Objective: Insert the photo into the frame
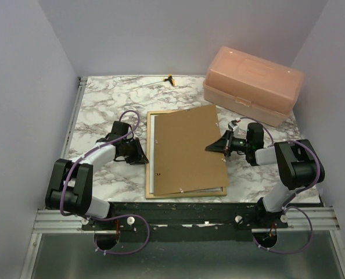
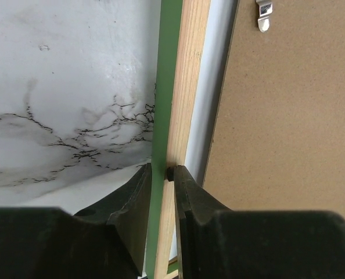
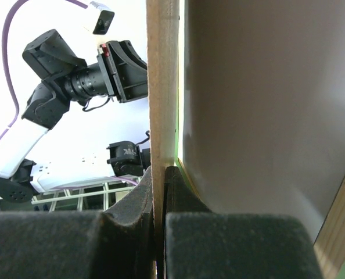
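A picture frame (image 1: 184, 195) lies face down on a marble table (image 1: 103, 104). The photo (image 1: 153, 163) rests white side up inside it, mostly covered by a brown backing board (image 1: 184, 148). The left gripper (image 1: 139, 157) straddles the frame's left rail, fingertips close on both sides; I cannot tell whether they pinch it. The right gripper (image 1: 214, 146) is clenched on the board's right edge. A pink box (image 1: 254, 84) sits behind.

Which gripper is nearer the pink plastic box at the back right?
Right. The right gripper pinches the backing panel's right edge, in front of the pink box; the left gripper sits at the frame's left rail, across the panel.
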Robot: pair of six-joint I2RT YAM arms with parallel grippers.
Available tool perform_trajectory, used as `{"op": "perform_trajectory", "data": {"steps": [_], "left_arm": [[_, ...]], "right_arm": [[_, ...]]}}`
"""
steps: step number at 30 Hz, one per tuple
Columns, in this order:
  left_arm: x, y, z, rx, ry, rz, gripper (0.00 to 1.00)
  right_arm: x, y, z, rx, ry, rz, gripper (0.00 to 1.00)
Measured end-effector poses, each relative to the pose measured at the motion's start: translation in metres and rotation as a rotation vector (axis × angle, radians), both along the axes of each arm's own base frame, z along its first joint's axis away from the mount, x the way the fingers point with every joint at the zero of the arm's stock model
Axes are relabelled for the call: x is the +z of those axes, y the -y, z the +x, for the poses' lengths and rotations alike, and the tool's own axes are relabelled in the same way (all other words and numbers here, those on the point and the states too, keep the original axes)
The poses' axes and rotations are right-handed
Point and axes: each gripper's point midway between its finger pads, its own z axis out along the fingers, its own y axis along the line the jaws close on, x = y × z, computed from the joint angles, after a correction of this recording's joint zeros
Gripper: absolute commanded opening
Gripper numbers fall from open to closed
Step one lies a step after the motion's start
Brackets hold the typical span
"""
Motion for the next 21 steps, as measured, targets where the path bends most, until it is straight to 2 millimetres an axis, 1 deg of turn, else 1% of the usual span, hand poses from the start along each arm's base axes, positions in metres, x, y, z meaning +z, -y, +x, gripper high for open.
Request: {"op": "perform_trajectory", "data": {"steps": [7, 11, 15, 21], "left_arm": [[0.000, 0.001, 0.000, -0.005, -0.003, -0.005, 0.21], [0.000, 0.001, 0.000, -0.006, -0.003, -0.005, 0.21], [0.000, 0.001, 0.000, -0.006, -0.004, -0.006, 0.21], [0.000, 0.002, 0.000, -0.008, -0.005, -0.008, 0.21]], "right_arm": [[0.008, -0.003, 0.011, 0.005, 0.034, 0.003, 0.00], [0.009, -0.006, 0.016, 0.012, 0.048, -0.004, 0.00], [0.004, -0.008, 0.020, 0.010, 0.055, -0.024, 0.00], [-0.006, -0.011, 0.019, 0.023, 0.042, -0.041, 0.00]]}}
